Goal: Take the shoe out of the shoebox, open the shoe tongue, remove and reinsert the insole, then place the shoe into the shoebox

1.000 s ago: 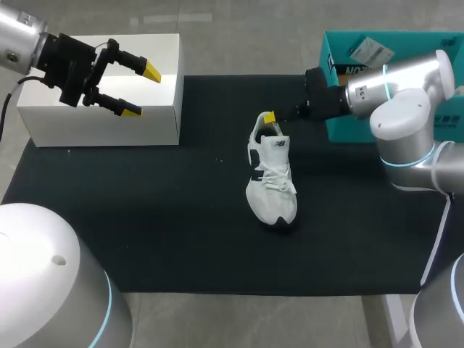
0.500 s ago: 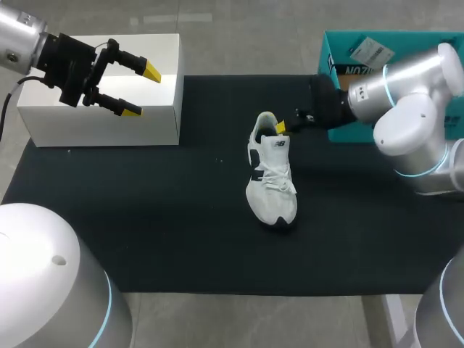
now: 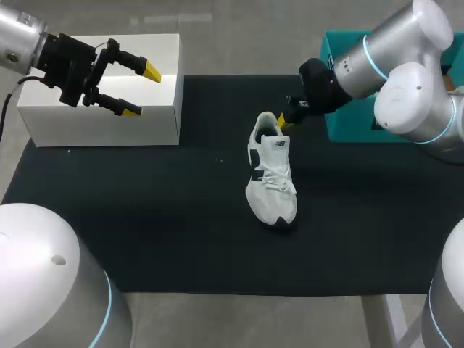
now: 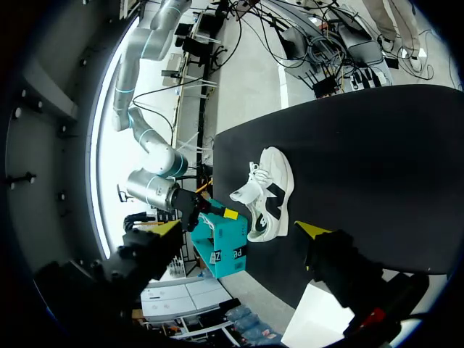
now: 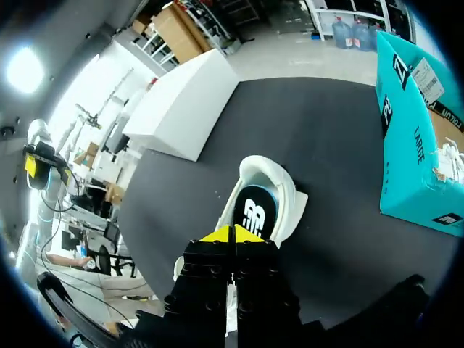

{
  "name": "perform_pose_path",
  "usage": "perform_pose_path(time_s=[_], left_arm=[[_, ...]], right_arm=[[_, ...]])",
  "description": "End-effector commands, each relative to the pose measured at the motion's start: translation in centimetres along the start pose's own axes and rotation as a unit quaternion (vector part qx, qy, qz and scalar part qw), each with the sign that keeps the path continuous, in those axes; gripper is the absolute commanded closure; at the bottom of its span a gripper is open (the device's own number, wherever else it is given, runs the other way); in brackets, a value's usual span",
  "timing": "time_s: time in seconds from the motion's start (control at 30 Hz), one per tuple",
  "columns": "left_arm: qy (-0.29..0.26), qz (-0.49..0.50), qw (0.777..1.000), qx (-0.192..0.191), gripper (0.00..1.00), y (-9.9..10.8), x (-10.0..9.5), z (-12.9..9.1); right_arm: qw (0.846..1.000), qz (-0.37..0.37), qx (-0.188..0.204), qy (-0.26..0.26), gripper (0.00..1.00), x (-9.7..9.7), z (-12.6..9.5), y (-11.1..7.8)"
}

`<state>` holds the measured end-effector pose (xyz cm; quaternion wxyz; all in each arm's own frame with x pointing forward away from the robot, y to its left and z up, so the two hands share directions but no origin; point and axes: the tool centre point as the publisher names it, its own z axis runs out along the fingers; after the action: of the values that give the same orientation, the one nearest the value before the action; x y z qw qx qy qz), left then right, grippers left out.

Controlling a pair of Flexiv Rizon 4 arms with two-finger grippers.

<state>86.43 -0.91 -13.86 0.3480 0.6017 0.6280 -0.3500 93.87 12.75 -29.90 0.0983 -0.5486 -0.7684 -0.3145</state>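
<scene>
A white shoe (image 3: 270, 174) with black side patches lies on the black mat (image 3: 167, 217), heel toward the back. Its opening shows the dark insole (image 5: 254, 210) lying inside. My right gripper (image 3: 284, 122) sits just above the heel, beside its right rim. In the right wrist view its yellow tips (image 5: 233, 233) are pressed together, shut, over the insole; nothing shows between them. The teal shoebox (image 3: 348, 130) stands at the back right, behind the right arm. My left gripper (image 3: 134, 88) hangs open and empty over a white box (image 3: 101, 119), far from the shoe (image 4: 270, 192).
The white box (image 5: 185, 109) stands at the mat's back left corner. The teal shoebox (image 5: 409, 167) stands open with a paper tag and something white inside. The mat's front half around the shoe is bare.
My right gripper has gone from half open to shut and shifted slightly right off the heel, while the arm's elbow swung upward. Shoe and left arm have not moved.
</scene>
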Motion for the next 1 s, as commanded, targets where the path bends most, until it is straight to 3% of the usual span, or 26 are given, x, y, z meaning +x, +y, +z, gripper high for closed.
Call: perform_pose_path(time_s=[0.03, 0.2, 0.43, 0.77, 1.0], left_arm=[[0.003, 0.000, 1.000, 0.001, 0.00, 0.0, 0.0, 0.0], [0.003, 0.000, 1.000, 0.001, 0.00, 0.0, 0.0, 0.0], [0.003, 0.000, 1.000, 0.001, 0.00, 0.0, 0.0, 0.0], [0.003, 0.000, 1.000, 0.001, 0.00, 0.0, 0.0, 0.0], [0.003, 0.000, 1.000, 0.001, 0.00, 0.0, 0.0, 0.0]], right_arm=[[0.974, 0.039, 0.090, -0.203, 1.00, 0.7, 2.0, 1.5], [0.963, 0.055, 0.082, -0.252, 1.00, 0.7, 4.2, 1.9], [0.942, 0.060, 0.098, -0.315, 1.00, 0.7, 5.3, 1.6], [0.935, 0.067, 0.089, -0.335, 1.00, -0.4, 6.0, 0.7], [0.939, 0.069, 0.086, -0.326, 1.00, -2.0, 7.8, 0.2]])
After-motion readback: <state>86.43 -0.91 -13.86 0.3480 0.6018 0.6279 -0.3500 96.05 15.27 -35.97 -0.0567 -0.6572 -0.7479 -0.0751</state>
